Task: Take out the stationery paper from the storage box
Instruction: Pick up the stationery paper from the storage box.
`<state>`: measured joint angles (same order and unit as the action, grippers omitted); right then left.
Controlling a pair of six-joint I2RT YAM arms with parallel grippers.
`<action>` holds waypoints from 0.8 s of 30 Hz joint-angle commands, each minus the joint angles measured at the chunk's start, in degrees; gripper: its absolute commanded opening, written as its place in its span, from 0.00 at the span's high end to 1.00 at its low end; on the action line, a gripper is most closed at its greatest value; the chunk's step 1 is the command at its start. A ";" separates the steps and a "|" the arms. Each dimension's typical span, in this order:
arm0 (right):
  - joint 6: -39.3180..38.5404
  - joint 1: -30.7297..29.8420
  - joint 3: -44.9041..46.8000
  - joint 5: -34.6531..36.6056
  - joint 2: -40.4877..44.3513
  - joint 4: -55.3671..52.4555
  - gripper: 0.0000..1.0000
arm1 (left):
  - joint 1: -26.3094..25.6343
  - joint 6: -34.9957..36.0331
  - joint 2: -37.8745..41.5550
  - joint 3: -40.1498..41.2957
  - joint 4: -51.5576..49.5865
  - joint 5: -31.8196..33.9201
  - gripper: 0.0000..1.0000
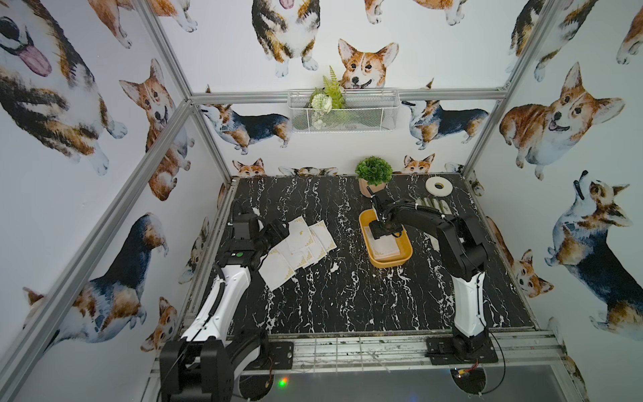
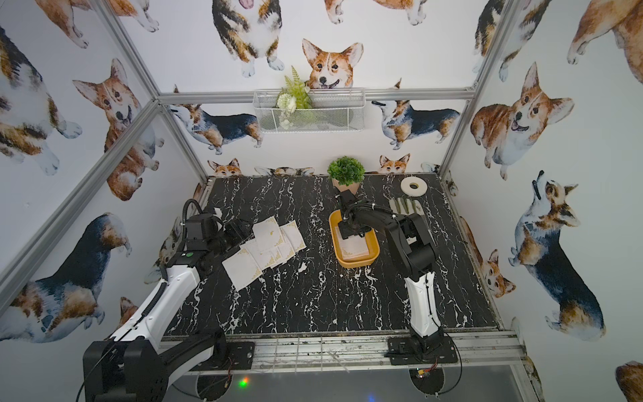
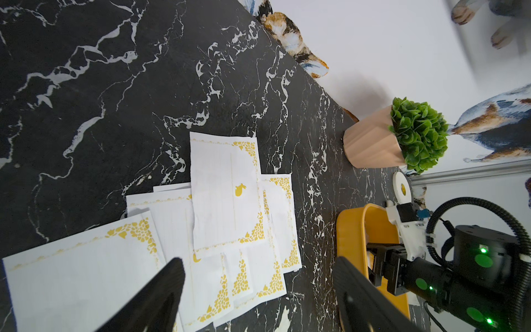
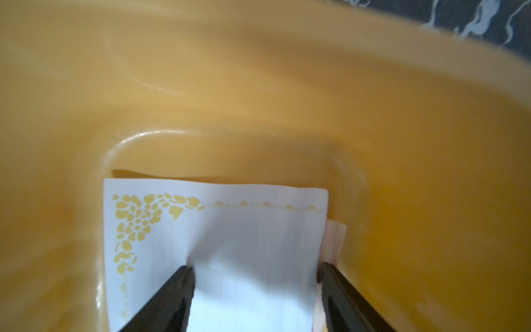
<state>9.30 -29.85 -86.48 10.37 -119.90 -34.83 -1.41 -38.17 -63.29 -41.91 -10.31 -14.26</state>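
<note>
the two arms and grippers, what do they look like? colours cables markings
The left arm and right arm each have a white-shelled lower link, black joints and black upper links. A ribbed black cable hose loops at the right wrist; round green stickers mark joints. The left gripper and right gripper have slim, tapered matte-black fingers.

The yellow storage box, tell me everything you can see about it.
The storage box is a shallow yellow-orange tub, plastic by its gloss, rectangular with rounded corners. It sits upright on the black marble table, angled to its edges. Inside lies white stationery paper with gold corner ornament, over a peach sheet. The right gripper reaches into it, jaws open, fingertips at the top sheet.
</note>
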 commanded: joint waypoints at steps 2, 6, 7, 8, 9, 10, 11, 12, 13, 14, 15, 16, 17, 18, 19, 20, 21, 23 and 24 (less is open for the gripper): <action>1.36 0.14 0.95 -0.48 -1.75 -3.14 0.26 | 0.11 0.28 -0.08 0.04 0.29 0.20 0.16; 2.20 0.14 2.42 -2.13 -2.02 -2.49 0.32 | 0.11 0.38 0.01 0.14 -0.06 0.33 0.16; 2.38 0.14 2.85 -2.55 -1.92 -2.23 0.34 | 0.09 0.38 0.01 0.15 -0.02 0.31 0.16; 2.56 0.14 3.21 -3.08 -1.92 -2.01 0.35 | 0.09 0.38 0.01 0.16 -0.04 0.37 0.16; 2.72 0.23 3.41 -3.39 -1.92 -2.03 0.36 | 0.09 0.38 0.01 0.18 -0.07 0.37 0.16; 2.86 0.29 3.58 -3.59 -1.95 -1.93 0.41 | 0.09 0.37 0.01 0.29 -0.06 0.37 0.16; 2.92 0.31 3.83 -3.90 -1.92 -1.89 0.44 | 0.09 0.38 0.08 0.33 -0.07 0.34 0.16; 3.05 0.31 4.01 -3.95 -1.81 -1.74 0.47 | 0.09 0.36 0.09 0.35 -0.15 0.44 0.16; 3.09 0.31 4.11 -3.96 -1.59 -1.69 0.51 | 0.09 0.34 0.18 0.42 -0.11 0.46 0.16; 3.18 0.31 4.34 -3.96 -1.34 -1.54 0.55 | 0.10 0.25 0.24 0.51 -0.15 0.46 0.16; 3.18 0.31 4.43 -3.96 -1.01 -1.41 0.57 | 0.10 0.29 0.27 0.54 -0.15 0.46 0.16; 3.29 0.31 4.43 -4.06 -0.68 -1.39 0.61 | 0.09 0.37 0.35 0.56 -0.23 0.46 0.16; 3.31 0.31 4.47 -4.03 -0.16 -1.42 0.66 | 0.09 0.38 0.36 0.55 -0.24 0.46 0.16; 3.39 0.31 4.48 -3.98 0.33 -1.33 0.71 | 0.10 0.38 0.36 0.57 -0.28 0.46 0.16; 3.44 0.31 4.40 -3.96 0.98 -1.30 0.77 | 0.09 0.38 0.36 0.54 -0.39 0.46 0.16; 3.60 0.31 4.26 -3.87 1.62 -1.42 0.83 | 0.09 0.38 0.36 0.45 -0.41 0.47 0.16; 3.62 0.31 4.14 -3.95 2.33 -1.62 0.86 | 0.09 0.38 0.44 0.43 -0.49 0.46 0.16; 4.03 0.18 4.12 -3.90 4.58 -1.50 0.89 | 0.09 0.30 0.66 0.36 -0.59 0.36 0.16; 4.15 0.14 4.29 -3.90 5.94 -1.39 0.90 | 0.09 0.29 0.78 0.34 -0.61 0.22 0.16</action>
<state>12.29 -29.63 -82.41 4.97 -116.18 -32.99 -1.41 -38.15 -62.87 -41.43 -10.44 -14.26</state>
